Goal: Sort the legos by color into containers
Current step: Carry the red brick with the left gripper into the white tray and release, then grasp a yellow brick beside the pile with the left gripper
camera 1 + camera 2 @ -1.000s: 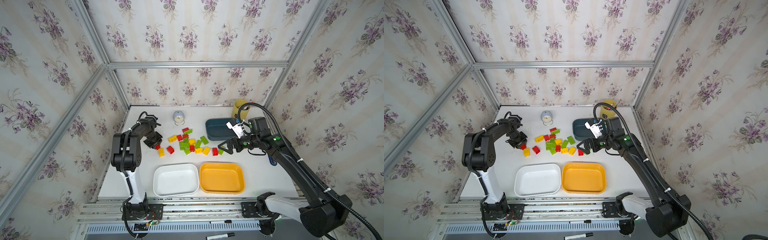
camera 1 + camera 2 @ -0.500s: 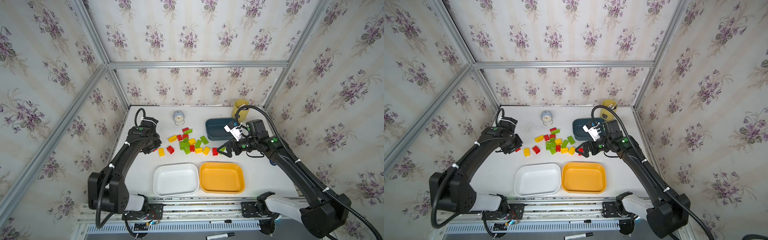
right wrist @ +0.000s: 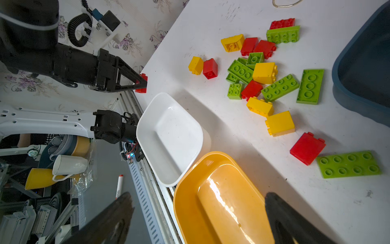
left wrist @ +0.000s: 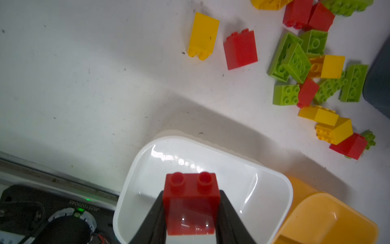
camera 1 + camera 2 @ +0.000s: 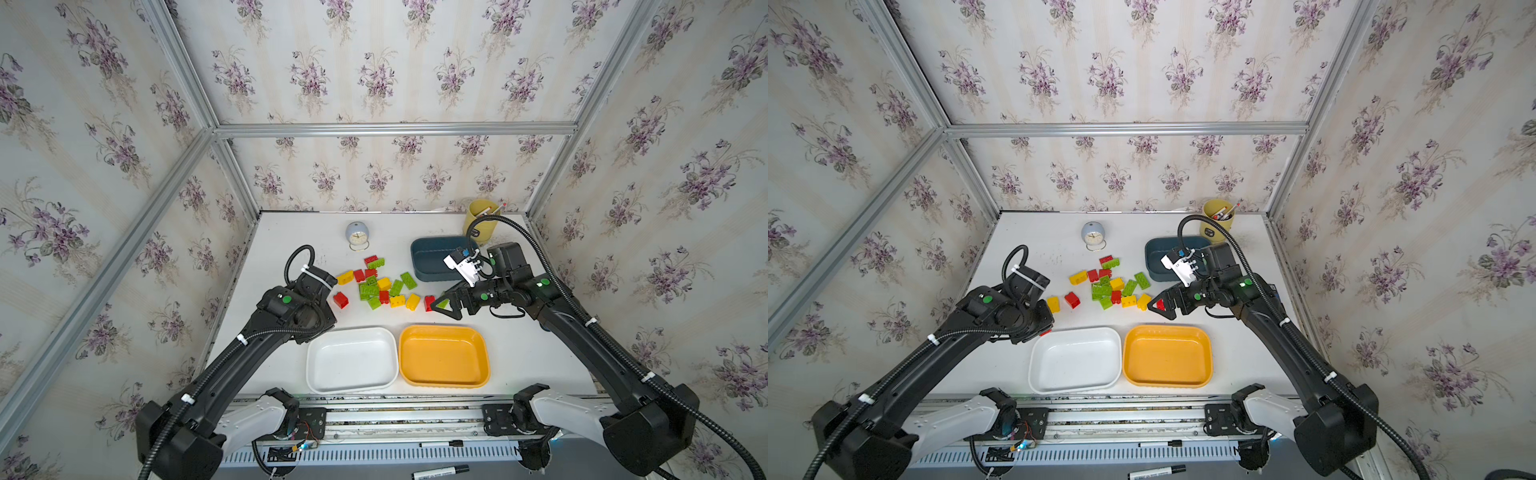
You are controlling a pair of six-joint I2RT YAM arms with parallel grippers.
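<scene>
White tabletop, floral walls, and this sort has barely begun! Up front, the white tray (image 5: pixel 353 361) and orange tray (image 5: pixel 444 357) sit side by side, both empty. Look at the left gripper (image 4: pixel 191 195): it's clamped on a red brick (image 4: pixel 191 186), poised at the white tray's left edge, and the first drop looks imminent. Mid-table, the pile of bricks (image 5: pixel 382 286) waits unsorted. Beside its right end the right gripper (image 5: pixel 441 308) hovers, spread wide, holding nothing. Furthest back, the blue tray (image 5: pixel 428 266) shows no bricks either.
</scene>
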